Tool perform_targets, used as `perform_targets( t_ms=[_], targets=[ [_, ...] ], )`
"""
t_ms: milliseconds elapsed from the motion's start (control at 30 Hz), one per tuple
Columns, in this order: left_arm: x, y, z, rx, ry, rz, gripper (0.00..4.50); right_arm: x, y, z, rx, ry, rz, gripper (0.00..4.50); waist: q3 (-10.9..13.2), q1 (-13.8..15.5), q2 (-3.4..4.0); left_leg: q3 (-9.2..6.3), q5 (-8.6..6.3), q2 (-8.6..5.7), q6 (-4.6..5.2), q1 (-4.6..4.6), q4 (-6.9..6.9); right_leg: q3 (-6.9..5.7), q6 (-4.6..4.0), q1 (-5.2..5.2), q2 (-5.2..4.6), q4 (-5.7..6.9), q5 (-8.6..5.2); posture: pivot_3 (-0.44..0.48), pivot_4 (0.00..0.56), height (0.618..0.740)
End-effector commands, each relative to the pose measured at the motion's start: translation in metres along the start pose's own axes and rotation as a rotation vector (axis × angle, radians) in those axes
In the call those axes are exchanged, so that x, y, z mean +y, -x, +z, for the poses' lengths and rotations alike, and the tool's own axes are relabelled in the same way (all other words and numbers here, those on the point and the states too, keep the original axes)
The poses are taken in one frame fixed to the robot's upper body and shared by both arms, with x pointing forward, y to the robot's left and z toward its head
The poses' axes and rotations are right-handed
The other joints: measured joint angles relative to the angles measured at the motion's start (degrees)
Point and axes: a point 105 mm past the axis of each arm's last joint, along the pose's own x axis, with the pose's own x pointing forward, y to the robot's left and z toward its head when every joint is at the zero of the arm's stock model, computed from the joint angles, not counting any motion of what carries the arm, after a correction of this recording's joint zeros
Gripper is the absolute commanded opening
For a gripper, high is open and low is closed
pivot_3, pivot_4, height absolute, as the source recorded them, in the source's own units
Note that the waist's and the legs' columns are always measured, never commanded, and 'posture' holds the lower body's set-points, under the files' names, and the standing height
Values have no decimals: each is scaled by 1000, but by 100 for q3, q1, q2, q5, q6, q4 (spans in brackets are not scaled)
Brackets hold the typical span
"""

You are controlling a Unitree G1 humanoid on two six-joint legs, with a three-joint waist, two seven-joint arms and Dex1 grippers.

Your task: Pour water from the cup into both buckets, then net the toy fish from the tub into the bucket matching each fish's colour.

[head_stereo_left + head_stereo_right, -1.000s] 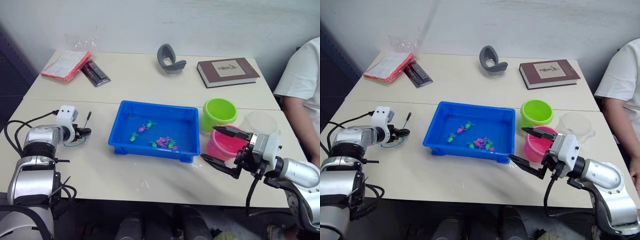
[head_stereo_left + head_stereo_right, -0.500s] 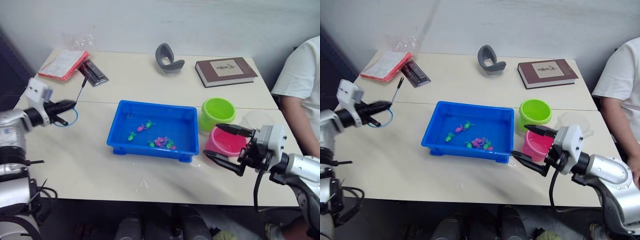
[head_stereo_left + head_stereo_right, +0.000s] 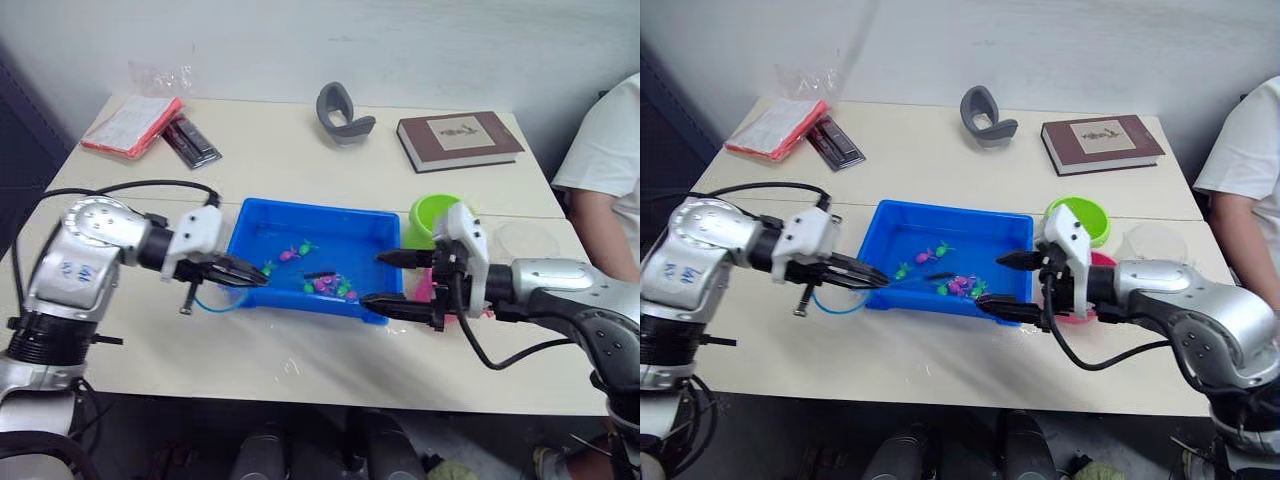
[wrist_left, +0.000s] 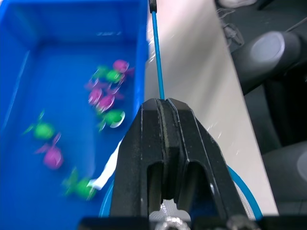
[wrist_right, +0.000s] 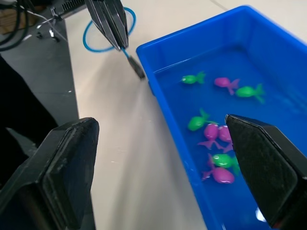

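Fingers (image 4: 165,143) pinching thin net (image 3: 213,297) handle, glossy blue tub (image 3: 250,225)

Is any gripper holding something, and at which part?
The left gripper holds the net, pinched where the handle meets the hoop. The right gripper is open and holds nothing.

Glossy plastic tub (image 3: 372,232) (matt table (image 3: 300,170))

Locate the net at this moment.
In the head views the net is on the robot's left, held in the shut left gripper, with its blue hoop just outside the tub's left wall, well above the tabletop.
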Motion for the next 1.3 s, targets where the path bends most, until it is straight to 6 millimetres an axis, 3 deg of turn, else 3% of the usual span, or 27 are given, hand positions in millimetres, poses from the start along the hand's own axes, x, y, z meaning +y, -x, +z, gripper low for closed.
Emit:
perform_targets(
  t_ms=[33, 233, 533, 667, 867, 1100, 1200, 1300],
  targets=[
    [4, -7, 16, -7, -50, -3, 24, 6, -11, 6, 2, 21, 50, 4500, 0, 6, 0, -2, 0, 0, 1, -4, 2, -5, 0, -2, 1, 0, 0, 0, 150, 740],
    [9, -17, 27, -30, -61, -8, 24, 10, -21, 6, -1, -45, 92, 4500, 0, 19, 0, -7, -1, -2, 7, -10, 10, -33, 3, 1, 2, -2, 2, 0, 150, 740],
    [4, -25, 26, -30, -36, -31, 24, 10, -29, 12, -20, -41, 101, 4500, 0, 11, 0, -14, -2, -1, 8, -13, 24, -41, 4, 5, 1, 4, 2, 0, 150, 740],
    [3, -27, 26, -31, -32, -35, 0, 10, -28, 12, -18, -38, 104, 3145, 0, 13, 0, -15, -2, -2, 8, -14, 25, -42, 4, 5, 0, 4, 2, 0, 150, 740],
    [3, -27, 24, -24, -25, -30, 0, 11, -27, 11, -13, -34, 113, 88, 0, 12, 0, -16, -2, -2, 8, -14, 25, -42, 4, 5, 1, 4, 2, 0, 150, 740],
    [3, -23, 21, -24, -25, -15, 0, 13, -27, 13, -25, -21, 132, 32, 0, 11, 0, -17, -2, -2, 8, -14, 26, -43, 4, 6, 1, 4, 2, 0, 150, 740],
    [6, -19, 29, -100, -48, 8, 0, 15, -27, 13, -26, -4, 146, 32, 0, 10, 0, -17, -2, -2, 8, -14, 26, -43, 4, 6, 0, 4, 2, 0, 150, 740],
    [18, 0, 49, -276, -62, 105, 1041, 19, -25, 16, -49, 45, 176, 0, 0, 14, 0, -19, -2, -1, 8, -16, 29, -45, 4, 6, 0, 4, 2, 0, 150, 740]
  ],
)
